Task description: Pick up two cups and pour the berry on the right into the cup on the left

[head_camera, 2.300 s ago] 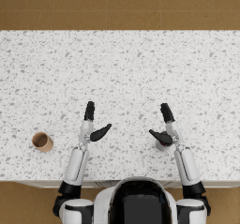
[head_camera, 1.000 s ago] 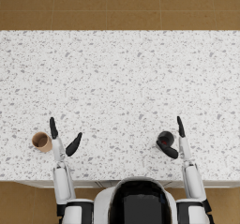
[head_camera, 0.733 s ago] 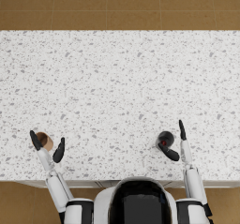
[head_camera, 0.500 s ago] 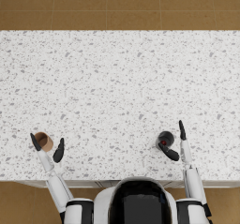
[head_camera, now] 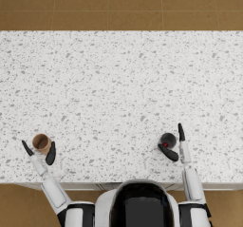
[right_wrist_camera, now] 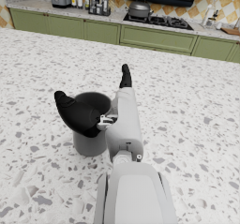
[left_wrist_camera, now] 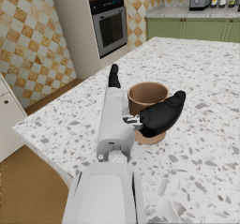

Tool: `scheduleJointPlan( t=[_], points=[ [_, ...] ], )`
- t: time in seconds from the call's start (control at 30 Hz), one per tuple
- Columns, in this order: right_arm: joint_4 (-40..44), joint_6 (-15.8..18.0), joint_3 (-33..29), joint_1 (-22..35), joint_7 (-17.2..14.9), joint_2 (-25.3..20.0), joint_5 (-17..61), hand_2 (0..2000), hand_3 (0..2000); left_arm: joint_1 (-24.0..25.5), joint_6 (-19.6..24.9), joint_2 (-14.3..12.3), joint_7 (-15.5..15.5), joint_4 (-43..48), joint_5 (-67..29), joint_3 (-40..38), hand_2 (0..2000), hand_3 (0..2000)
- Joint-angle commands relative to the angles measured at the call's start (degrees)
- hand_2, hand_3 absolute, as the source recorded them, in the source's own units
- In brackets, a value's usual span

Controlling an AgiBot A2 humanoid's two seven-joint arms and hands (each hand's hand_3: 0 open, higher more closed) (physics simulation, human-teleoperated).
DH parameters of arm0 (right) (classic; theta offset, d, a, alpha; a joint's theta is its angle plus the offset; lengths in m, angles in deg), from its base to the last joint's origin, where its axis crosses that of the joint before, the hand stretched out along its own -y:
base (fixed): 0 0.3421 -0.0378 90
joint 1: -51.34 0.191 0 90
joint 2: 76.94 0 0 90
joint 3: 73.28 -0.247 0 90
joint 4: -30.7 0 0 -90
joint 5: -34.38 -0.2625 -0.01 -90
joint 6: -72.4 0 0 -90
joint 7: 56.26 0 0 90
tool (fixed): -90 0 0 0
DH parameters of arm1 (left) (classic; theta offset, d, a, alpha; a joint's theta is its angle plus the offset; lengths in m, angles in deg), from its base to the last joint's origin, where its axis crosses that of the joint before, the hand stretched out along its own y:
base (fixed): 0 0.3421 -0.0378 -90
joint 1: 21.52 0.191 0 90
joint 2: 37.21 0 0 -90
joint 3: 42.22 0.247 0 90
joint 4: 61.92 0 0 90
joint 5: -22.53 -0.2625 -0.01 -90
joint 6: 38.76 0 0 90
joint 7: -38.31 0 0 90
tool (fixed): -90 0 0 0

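Seeing no readable writing; my left hand [left_wrist_camera: 157, 117] is open around the brown cup [left_wrist_camera: 147, 107], my right hand [right_wrist_camera: 82, 113] the dark cup [right_wrist_camera: 91, 124], fingers spread around each.

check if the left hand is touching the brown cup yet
Not yet. In the left wrist view the left hand brackets the brown cup, its dark thumb open in front of the cup's side.

We see a long white speckled terrazzo countertop [head_camera: 118, 93] spanning the head view over a brown tiled floor [head_camera: 118, 5]. On it stand two things, both near its front edge and well apart: a small brown paper cup [head_camera: 41, 143] toward the left end and a dark grey cup [head_camera: 167, 141] right of centre, something red inside it.
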Motion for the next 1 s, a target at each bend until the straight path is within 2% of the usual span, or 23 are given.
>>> scheduleJointPlan(
  t=[0.03, 0.4, 0.5, 0.53, 0.77, 0.8, 0.83, 0.9, 0.93, 0.97, 1.0],
  points=[
    [0.93, 0.00, -0.79, -0.03, 0.00, -0.11, 0.00, 0, 0, -1.04, 0.00, 0.75, 0.00, -5.56, 0.00, 1.32, 0, 0],
    [5.27, 0.31, 0.24, -1.04, 0.04, -1.10, -0.01, 0, 0, -3.99, -0.46, 2.06, -0.32, -15.52, -0.02, 2.65, 0, 0],
    [7.50, 0.51, 0.68, 0.26, 0.06, -1.78, -0.01, 0, 0, -4.35, -0.32, 2.22, -0.52, -13.47, -0.01, 2.43, 0, 0],
    [8.33, 0.80, 0.75, 0.77, 0.09, -2.03, -0.02, 0, 0, -4.51, -0.38, 2.31, -0.55, -16.02, -0.01, 3.01, 0, 0],
    [14.10, 1.64, 1.35, 3.92, 0.17, -3.66, -0.03, 0, 0, -5.23, -0.91, 2.79, -0.67, -17.29, -0.05, 4.54, 0, 0],
    [14.54, 1.74, 1.32, 4.17, 0.18, -3.84, -0.03, 0, 0, -5.68, -0.74, 3.06, -0.69, -14.88, -0.04, 4.06, 0, 0],
    [14.73, 1.73, 1.48, 4.21, 0.16, -3.97, -0.03, 0, 0, -5.71, -0.61, 3.08, -0.71, -18.08, -0.03, 4.72, 0, 0],
    [15.70, 1.39, 2.08, 5.01, 0.18, -4.36, -0.03, 0, 0, -6.37, -0.56, 3.50, -0.75, -18.80, -0.03, 5.32, 0, 0],
    [16.06, 1.10, 2.50, 5.31, 0.20, -4.51, -0.03, 0, 0, -6.64, -0.55, 3.67, -0.76, -16.00, -0.03, 4.58, 0, 0],
    [15.13, 0.84, 2.54, 4.81, 0.23, -4.42, -0.02, 1361, 327, -6.03, -0.50, 3.35, -0.77, -18.18, -0.03, 5.34, 1361, 327],
    [15.13, 1.45, 2.50, 4.80, 0.23, -4.47, -0.01, 2000, 653, -5.77, -0.23, 3.26, -0.77, -17.50, -0.05, 5.16, 2000, 653]
  ],
)
